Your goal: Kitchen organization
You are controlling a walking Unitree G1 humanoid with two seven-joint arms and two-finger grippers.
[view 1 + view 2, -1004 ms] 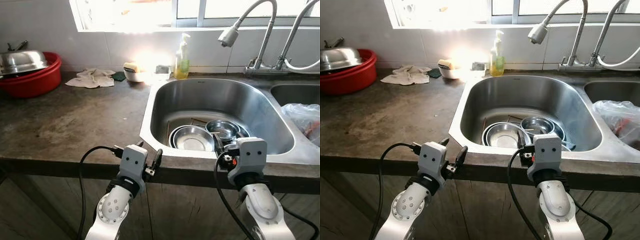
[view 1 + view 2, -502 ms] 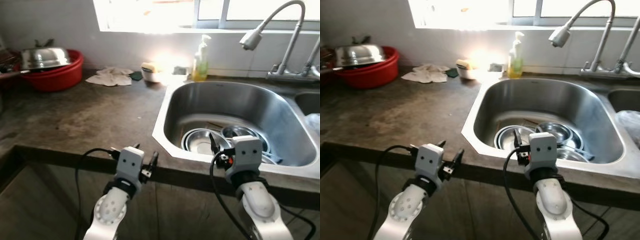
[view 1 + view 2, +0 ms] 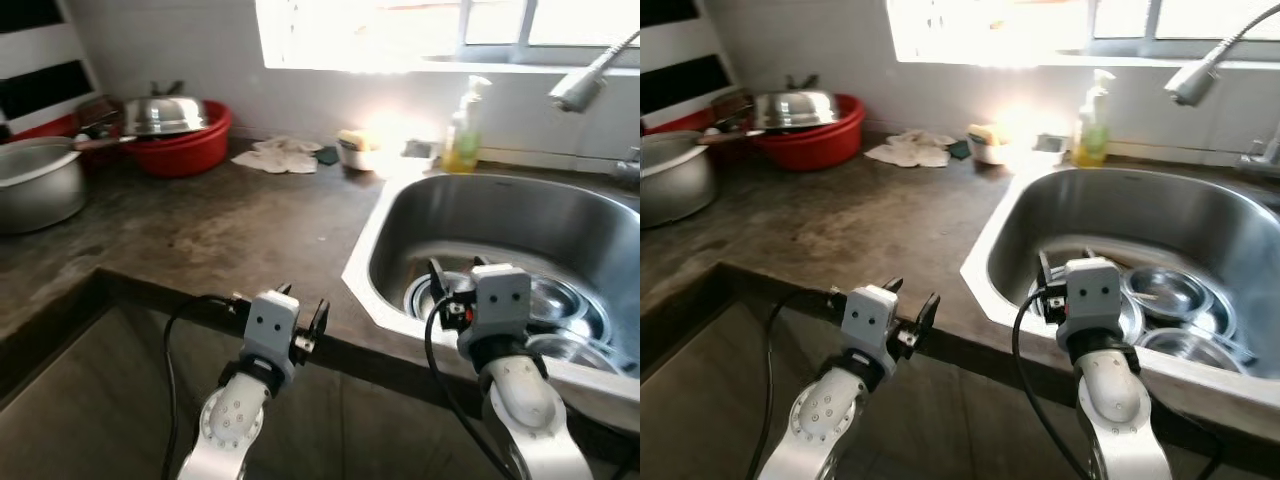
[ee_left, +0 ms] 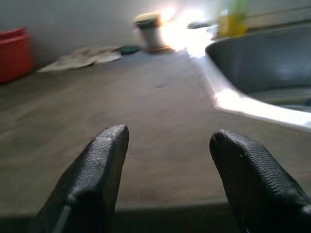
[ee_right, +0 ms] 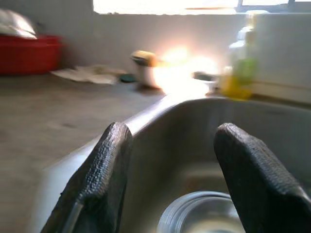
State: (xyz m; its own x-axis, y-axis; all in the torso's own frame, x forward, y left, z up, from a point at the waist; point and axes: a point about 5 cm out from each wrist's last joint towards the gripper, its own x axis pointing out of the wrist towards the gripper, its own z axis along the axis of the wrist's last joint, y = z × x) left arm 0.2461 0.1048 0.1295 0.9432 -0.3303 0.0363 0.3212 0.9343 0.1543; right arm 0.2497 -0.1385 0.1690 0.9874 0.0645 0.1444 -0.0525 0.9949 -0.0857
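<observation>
We hold both fingers spread, empty: left gripper (image 3: 300, 322) over worktop (image 3: 230, 230) edge, right gripper (image 5: 172, 160) above steel bowls (image 3: 1175, 300) in sink (image 3: 480, 215).

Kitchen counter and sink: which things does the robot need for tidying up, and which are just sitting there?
For the job:
steel bowls in the sink
red basin holding a metal lid
grey pot
left tool and right tool, both open and holding nothing

Just lying about:
white cloth
soap bottle
small cup with a sponge
faucet
</observation>
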